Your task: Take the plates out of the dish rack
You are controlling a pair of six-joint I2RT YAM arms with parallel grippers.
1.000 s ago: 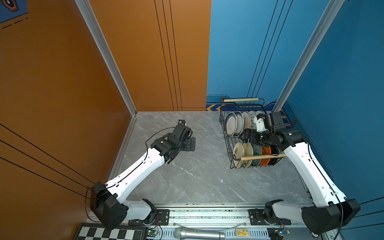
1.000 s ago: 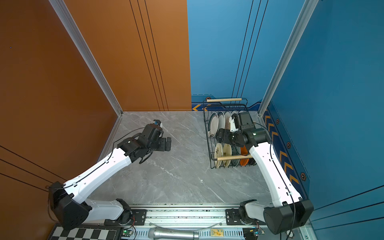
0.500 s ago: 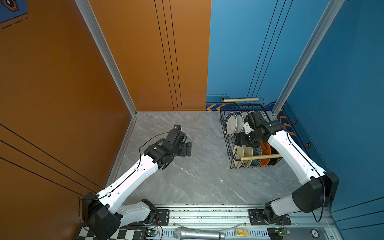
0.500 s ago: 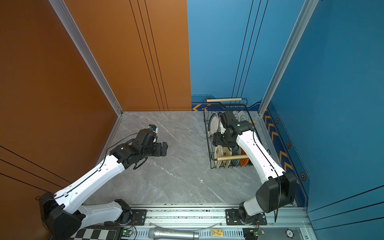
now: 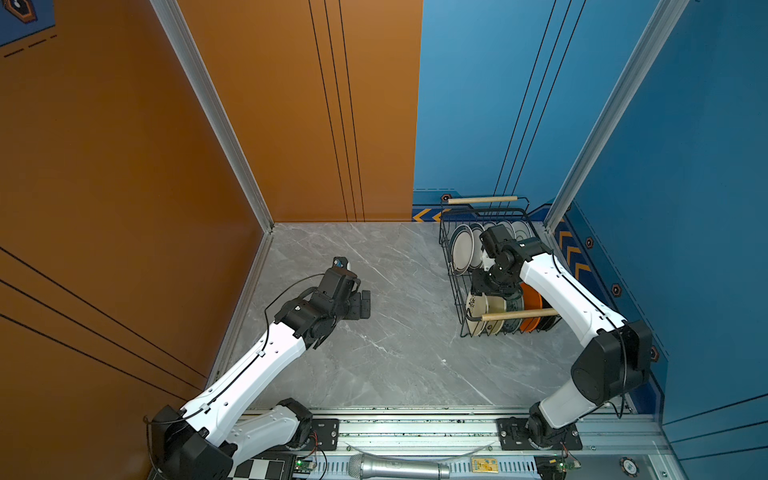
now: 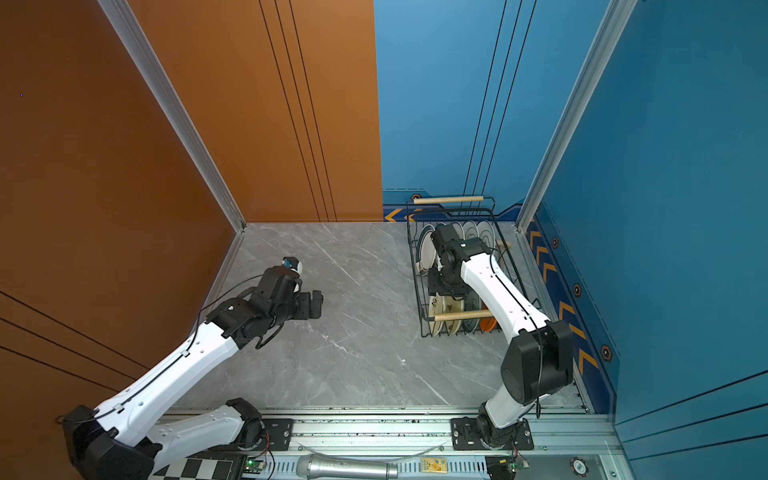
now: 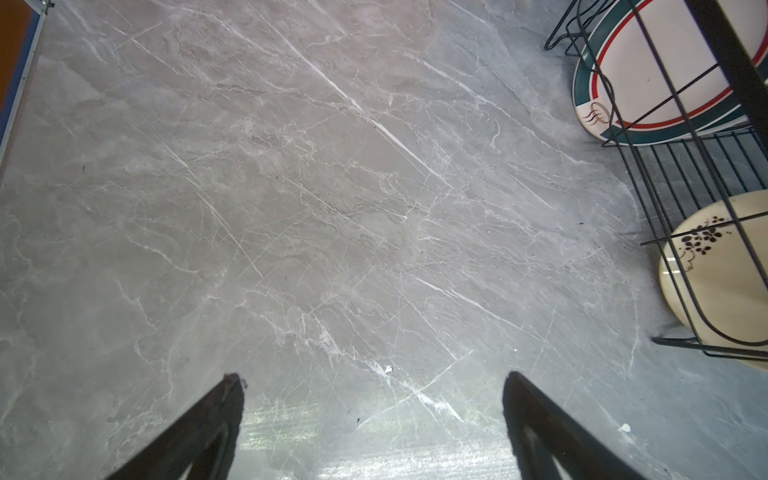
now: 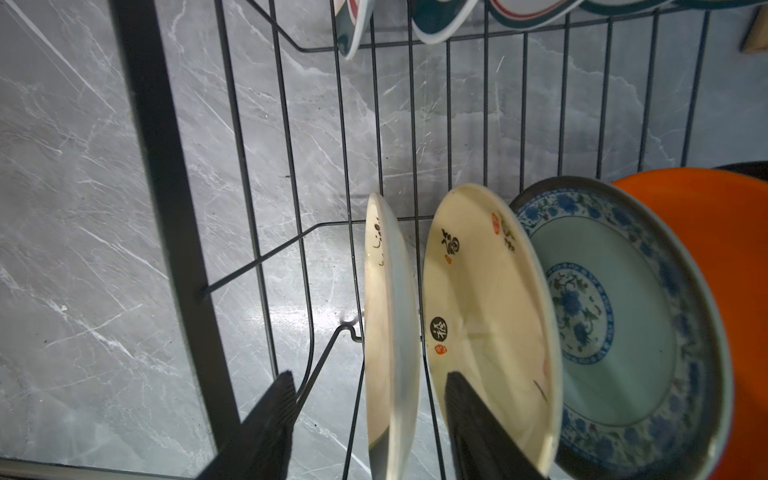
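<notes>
Grey marble tabletop fills the booth floor, and the dish rack sits in its far right corner with the plates upright inside: larger rimmed plates behind, smaller ones in front. This looks like the first pick. The right gripper straddles the endmost cream plate, claws spread, not yet pinching. Next it should close and lift straight up. The neighbouring cream plate and a rack wire crowd its fingers. The left gripper hovers spread wide over the table

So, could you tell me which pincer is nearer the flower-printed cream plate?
Right. The right pincer straddles the cream plate in the dish rack; the left pincer hovers outside it.
</notes>
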